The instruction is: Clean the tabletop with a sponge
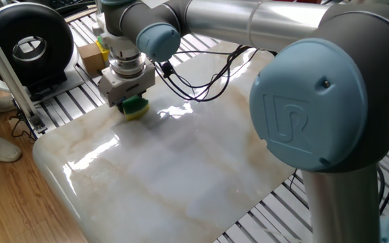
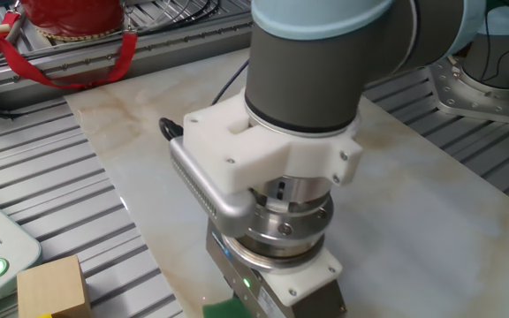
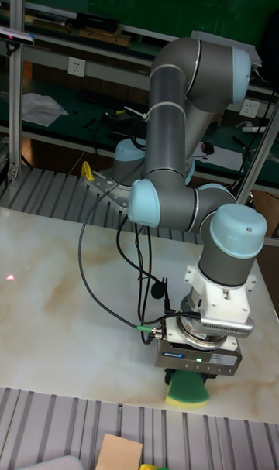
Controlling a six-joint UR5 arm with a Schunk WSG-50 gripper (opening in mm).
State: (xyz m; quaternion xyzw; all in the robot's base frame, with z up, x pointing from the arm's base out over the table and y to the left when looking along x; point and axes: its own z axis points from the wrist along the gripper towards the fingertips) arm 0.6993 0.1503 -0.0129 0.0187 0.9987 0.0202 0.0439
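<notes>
The sponge, green layer over yellow foam, is pressed flat on the white marble tabletop near its far left edge. My gripper points straight down and is shut on the sponge. In the tall fixed view the sponge pokes out below the gripper, close to the tabletop's near edge. In the other fixed view only a green sliver of the sponge shows at the bottom, under the gripper body; the fingers are hidden there.
A wooden block with a yellow-green button stands on the grey slats behind the sponge. A black round device sits at the far left. Black cable loops over the slab. A red object lies beyond the far edge.
</notes>
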